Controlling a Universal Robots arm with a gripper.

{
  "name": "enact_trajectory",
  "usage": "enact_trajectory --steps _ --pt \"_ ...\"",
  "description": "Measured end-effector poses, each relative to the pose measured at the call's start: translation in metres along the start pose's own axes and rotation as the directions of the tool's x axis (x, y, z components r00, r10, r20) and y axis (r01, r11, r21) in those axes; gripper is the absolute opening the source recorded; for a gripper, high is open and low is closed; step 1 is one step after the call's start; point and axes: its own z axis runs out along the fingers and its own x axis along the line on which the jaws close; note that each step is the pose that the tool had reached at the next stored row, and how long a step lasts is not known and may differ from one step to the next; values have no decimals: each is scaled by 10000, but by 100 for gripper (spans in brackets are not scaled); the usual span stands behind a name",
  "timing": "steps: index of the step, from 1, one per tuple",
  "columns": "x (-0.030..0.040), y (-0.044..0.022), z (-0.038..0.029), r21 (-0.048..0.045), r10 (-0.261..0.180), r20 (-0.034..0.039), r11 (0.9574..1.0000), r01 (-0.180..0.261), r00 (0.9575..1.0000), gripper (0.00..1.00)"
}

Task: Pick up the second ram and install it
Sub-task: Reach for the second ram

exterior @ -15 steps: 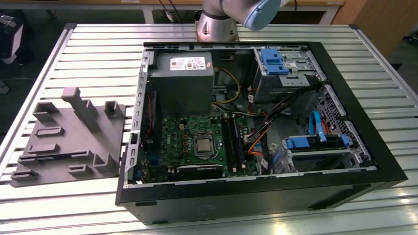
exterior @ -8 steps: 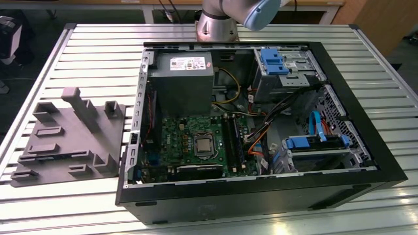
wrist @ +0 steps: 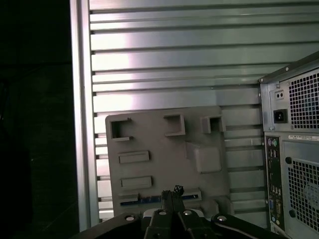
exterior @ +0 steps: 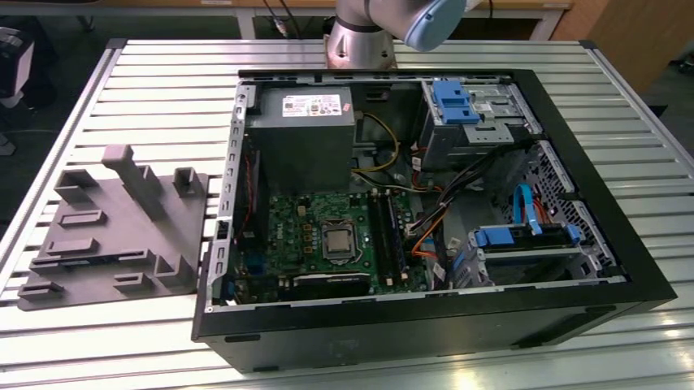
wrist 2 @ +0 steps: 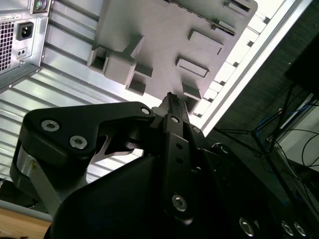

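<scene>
- Two black fingers (wrist: 167,195) of the gripper (wrist: 172,191) are drawn close together at the tips, with nothing seen between them. The second wrist view shows the same: the gripper (wrist 2: 171,97) ends in one narrow tip.
- In both wrist views the fingertips point down at the grey tray (wrist: 164,164), and hang above it without touching.
- The second ram (wrist: 137,200) stands on its long side in the tray as a thin dark-blue strip in a long slot along one edge. In the first wrist view the fingertips line up over about the middle of the strip.
- Behind the tips, the second wrist view shows the black finger links and the gripper's bulky black body, tilted toward the tray (wrist 2: 164,35).
- Beside the tray in the first wrist view stands the back of the computer case (wrist: 291,149), with its power socket and ports facing the tray.
- In the exterior view, the tray (exterior: 81,244) sits at nine o'clock of the open case (exterior: 434,325), just beside it on the slatted metal table (exterior: 162,73).
- The green motherboard (exterior: 298,223) lies inside the case, with the memory slots at its three o'clock side.
- The arm (exterior: 363,32) rises at twelve o'clock of the case, a grey column with a blue-capped joint, and leaves the exterior view upward.
</scene>
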Motion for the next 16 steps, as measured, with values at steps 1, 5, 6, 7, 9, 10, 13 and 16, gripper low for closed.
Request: enact_trajectory --steps 1,5,6,7,9,10,13,16 --pt "2 -1 0 1 0 0 10000 0 10000 11" --pt "9 -5 1 0 0 1 10000 0 10000 11" --pt "11 -6 2 0 0 0 10000 0 10000 11" --pt "13 -7 2 1 0 0 10000 0 10000 11" --pt "16 -9 3 0 0 1 10000 0 10000 11" --pt "18 -11 4 0 0 1 10000 0 10000 11" --pt "24 -16 7 0 0 0 10000 0 10000 11" --pt "30 -21 9 0 0 1 10000 0 10000 11"
